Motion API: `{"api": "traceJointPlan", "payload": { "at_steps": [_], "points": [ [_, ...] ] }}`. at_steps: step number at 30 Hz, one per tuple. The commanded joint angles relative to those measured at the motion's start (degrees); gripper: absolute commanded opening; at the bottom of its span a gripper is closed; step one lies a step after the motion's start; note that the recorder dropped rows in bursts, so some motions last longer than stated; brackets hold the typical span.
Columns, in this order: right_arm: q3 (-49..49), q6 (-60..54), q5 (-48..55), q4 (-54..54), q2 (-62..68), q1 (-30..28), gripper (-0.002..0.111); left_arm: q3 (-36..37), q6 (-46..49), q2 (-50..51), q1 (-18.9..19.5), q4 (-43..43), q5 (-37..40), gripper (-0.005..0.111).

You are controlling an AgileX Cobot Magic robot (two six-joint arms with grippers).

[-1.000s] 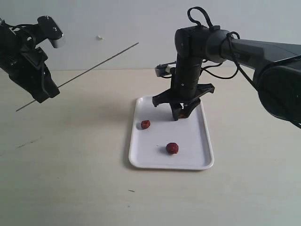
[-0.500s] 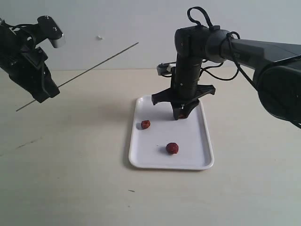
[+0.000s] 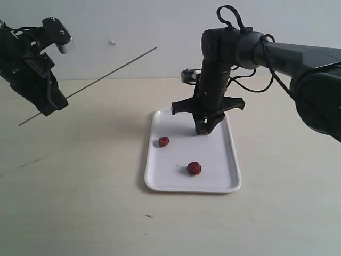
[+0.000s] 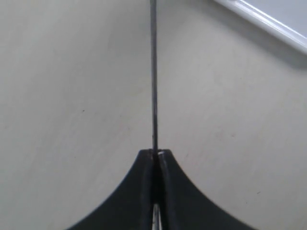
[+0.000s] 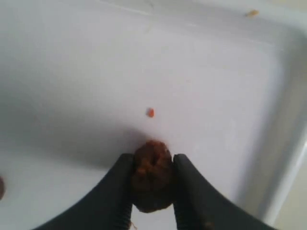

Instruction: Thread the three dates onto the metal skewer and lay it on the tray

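Observation:
The white tray (image 3: 213, 160) lies on the table right of centre. Two dates rest on it, one (image 3: 163, 141) near its left rim and one (image 3: 194, 168) toward the front. My right gripper (image 3: 203, 129) points straight down over the tray's far part, shut on the third date (image 5: 152, 173), which sits squeezed between its two fingers just above the tray floor (image 5: 96, 72). At the far left my left gripper (image 3: 48, 109) is raised above the table and shut on the metal skewer (image 3: 101, 80), which slants up to the right; the rod (image 4: 154, 72) runs straight out from the closed jaws (image 4: 155, 153).
A corner of the tray's rim (image 4: 268, 21) shows in the left wrist view. Small orange crumbs (image 5: 150, 112) lie on the tray floor. Bare beige tabletop (image 3: 80, 186) spreads left of and in front of the tray.
My right gripper has closed its fingers on the date. The tray shifted a little to the left. The left arm and skewer have not moved.

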Motion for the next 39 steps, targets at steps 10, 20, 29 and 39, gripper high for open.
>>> {"api": "traceJointPlan", "payload": {
  "at_steps": [10, 20, 29, 39],
  "points": [
    [0.27, -0.18, -5.55, 13.61, -8.54, -8.72, 0.027, 0.39, 0.02, 4.38, -0.06, -14.42, 0.05, 0.0],
    [0.27, -6.44, -18.49, 26.5, -8.54, -12.61, 0.027, 0.39, -0.66, 13.54, -0.06, -30.61, 2.84, 0.0],
    [0.27, -6.7, -20.38, 29.16, -8.43, -13.63, 0.027, 0.39, 14.91, 21.07, -0.06, -48.35, 4.79, 0.0],
    [0.27, -8.31, -19.8, 36.54, -8.43, -13.72, 0.027, 0.39, 16.25, 21.35, -4.85, -44.97, 2.09, 0.0]
  ]
}}
